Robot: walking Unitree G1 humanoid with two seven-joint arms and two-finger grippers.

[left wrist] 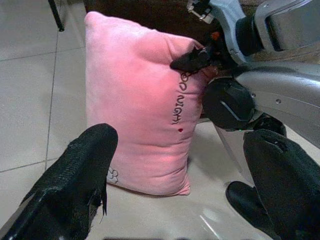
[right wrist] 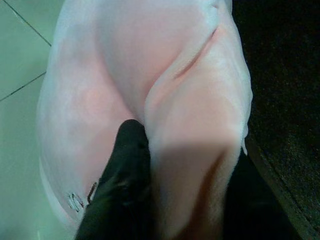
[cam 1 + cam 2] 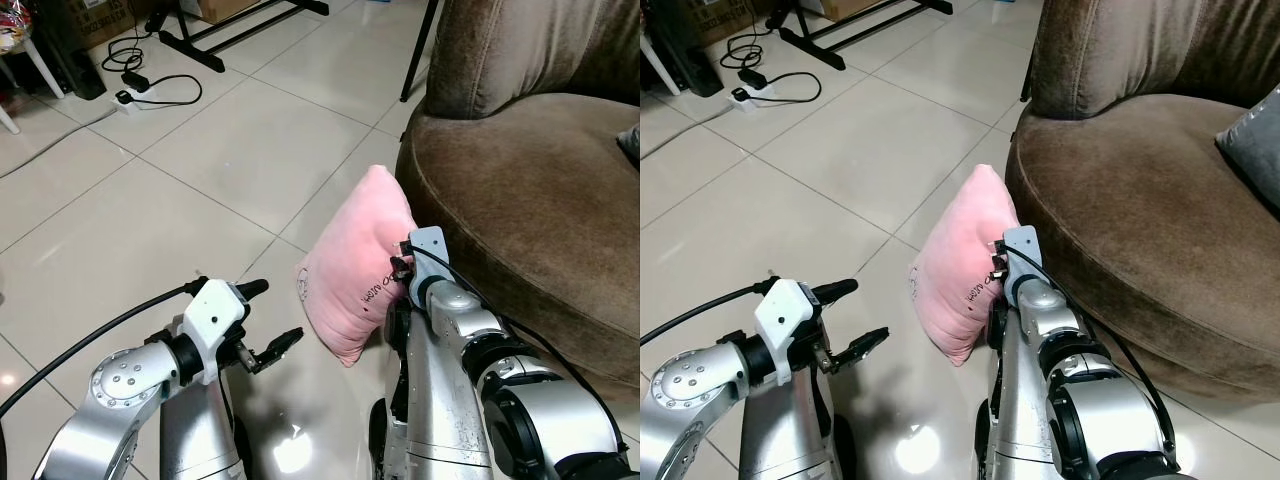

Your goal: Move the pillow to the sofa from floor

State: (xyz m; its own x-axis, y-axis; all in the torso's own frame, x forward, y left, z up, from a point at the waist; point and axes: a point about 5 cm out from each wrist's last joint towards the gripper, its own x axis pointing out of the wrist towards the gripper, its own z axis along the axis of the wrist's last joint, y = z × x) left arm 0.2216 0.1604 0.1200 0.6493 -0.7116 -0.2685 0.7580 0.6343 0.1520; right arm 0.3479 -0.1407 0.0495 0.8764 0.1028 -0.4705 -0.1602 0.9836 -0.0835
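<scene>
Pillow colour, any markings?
Pink pillow with dark embroidered lettering and a small paw print; clearest in the left wrist view.

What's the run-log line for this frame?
right gripper: shut on pillow | left gripper: open, beside pillow | pillow: upright, against sofa

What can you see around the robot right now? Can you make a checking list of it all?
Surface: glossy tiled floor.
Job's things: pink pillow upright on the floor, against the brown sofa.
Clutter: grey cushion on the sofa seat.
Grippers: right gripper pinching a fold of the pillow; left gripper open, beside the pillow, not touching.
Cables: power strip with black cords.
Surroundings: black stand legs.
</scene>
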